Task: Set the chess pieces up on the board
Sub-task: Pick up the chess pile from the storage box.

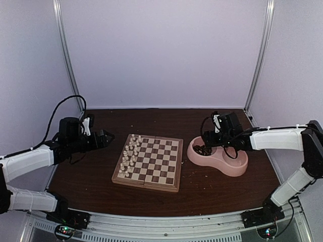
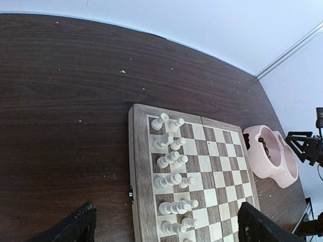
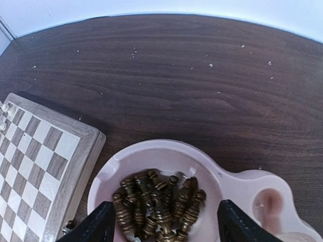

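Left fingers [image 2: 75,227] spread wide, empty; right fingers [image 3: 98,224] parted, empty, flanking dark chess pieces [image 3: 156,201] cropped at frame edge.

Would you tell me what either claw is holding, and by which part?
Nothing is held: left claw open beside the board, right claw open over the dark pieces in the bowl.

Place: robot lab test cell.
Walls: plain white panels [image 1: 161,50] on metal posts [image 1: 68,50].
Mount: left arm [image 1: 28,161] and right arm [image 1: 275,138] bolted to an aluminium rail [image 1: 166,227] at the table [image 1: 212,191] edge.
Wiring: loose black cable [image 1: 60,108].
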### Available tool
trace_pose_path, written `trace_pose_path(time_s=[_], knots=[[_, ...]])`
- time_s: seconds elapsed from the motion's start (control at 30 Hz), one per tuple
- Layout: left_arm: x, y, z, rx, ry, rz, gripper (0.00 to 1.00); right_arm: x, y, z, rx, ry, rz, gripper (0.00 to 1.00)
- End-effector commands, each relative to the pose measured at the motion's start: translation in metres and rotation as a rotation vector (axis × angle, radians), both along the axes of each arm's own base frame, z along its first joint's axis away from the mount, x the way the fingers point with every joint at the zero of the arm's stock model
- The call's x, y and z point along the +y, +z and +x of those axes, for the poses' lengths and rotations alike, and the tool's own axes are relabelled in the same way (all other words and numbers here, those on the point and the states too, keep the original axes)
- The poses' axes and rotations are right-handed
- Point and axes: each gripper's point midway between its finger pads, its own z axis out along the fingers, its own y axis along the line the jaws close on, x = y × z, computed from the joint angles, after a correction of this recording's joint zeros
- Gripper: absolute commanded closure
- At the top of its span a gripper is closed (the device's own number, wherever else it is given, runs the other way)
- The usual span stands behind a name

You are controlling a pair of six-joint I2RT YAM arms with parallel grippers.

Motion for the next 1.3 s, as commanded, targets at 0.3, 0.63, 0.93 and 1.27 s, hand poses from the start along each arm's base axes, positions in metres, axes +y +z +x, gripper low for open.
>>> trace_pose_path(time_s=[0.3,0.63,0.93,1.27], knots=[[0.0,0.021,-0.004,-0.114,-0.026,-0.022,0.03,0.015,-0.046,0.006,0.216,0.06,-0.115,0.46],[-0.006,0.021,-0.004,-0.106,-0.051,-0.041,0.03,0.021,-0.073,0.006,0.323,0.08,-0.222,0.46],[-0.008,0.023,-0.004,-0.107,-0.062,-0.051,0.04,0.029,-0.092,0.006,0.392,0.104,-0.252,0.51],[-0.009,0.024,-0.005,-0.109,-0.067,-0.053,0.04,0.031,-0.066,0.004,0.322,0.112,-0.191,0.73]])
